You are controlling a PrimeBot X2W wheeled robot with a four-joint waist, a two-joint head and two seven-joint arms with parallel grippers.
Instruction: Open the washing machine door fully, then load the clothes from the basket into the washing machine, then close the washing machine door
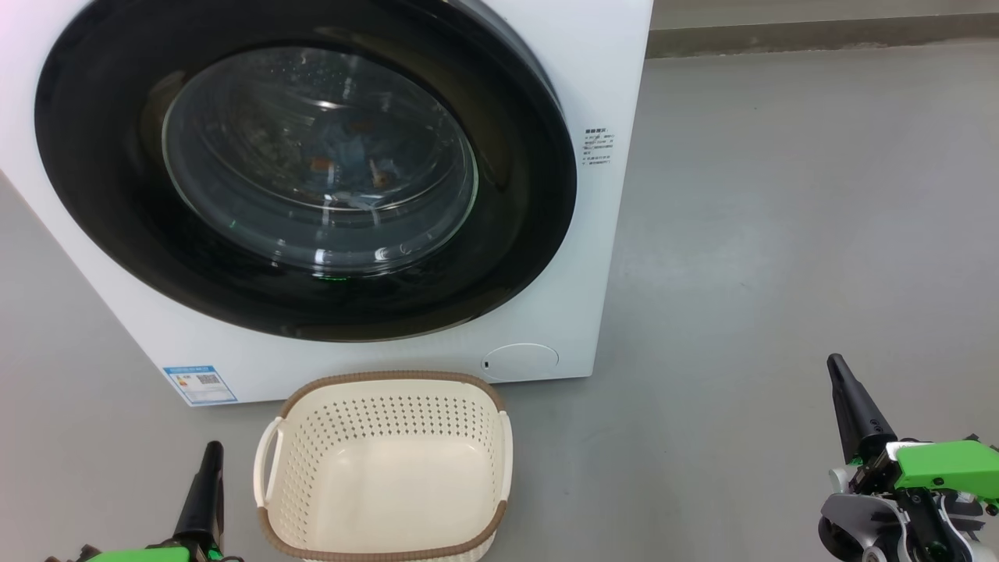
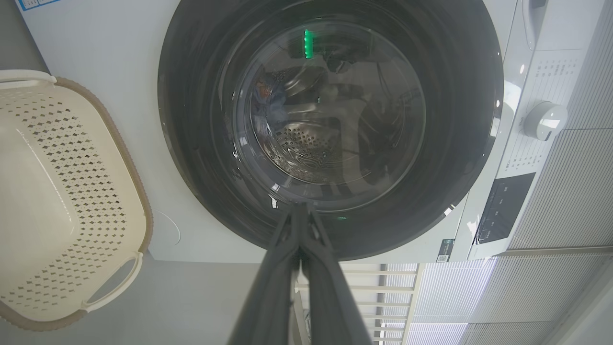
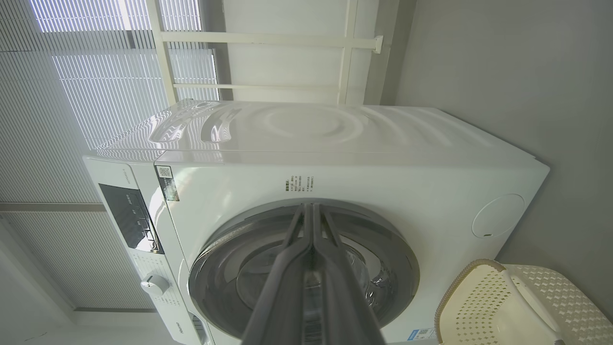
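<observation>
While both arms are hanging low at the near edge, the left gripper (image 1: pixel 210 451) is presenting its two fingers pressed together with nothing between them, and the right gripper (image 1: pixel 837 364) is showing the same closed, empty condition. Just right of the left gripper, the basket (image 1: pixel 382 377) is sitting on the floor (image 1: pixel 741 234) with its interior bare. Beyond it, at the far left, the washing machine (image 1: pixel 616 94) is standing with the washing machine door (image 1: pixel 312 164) lying flush against its front, judged closed. Blue and orange fabric, taken to be the clothes (image 1: pixel 351 160), is showing faintly behind the glass, inside the drum (image 2: pixel 306 143).

Handling, as judged:
- The door is acting as a rigid, fairly heavy hinged part. Its glossy rim is offering a slippery face, so the fingers should be hooking an edge or recess, not pinching. The handle position cannot be told.
- The clothes are soft and limp, best pinched at a raised fold.
- The basket is light and stiff, and its side handles (image 1: pixel 265 460) are offering the hold.

Count: one machine, one door, one basket with two handles, two grippers. The number of garments cannot be told.
</observation>
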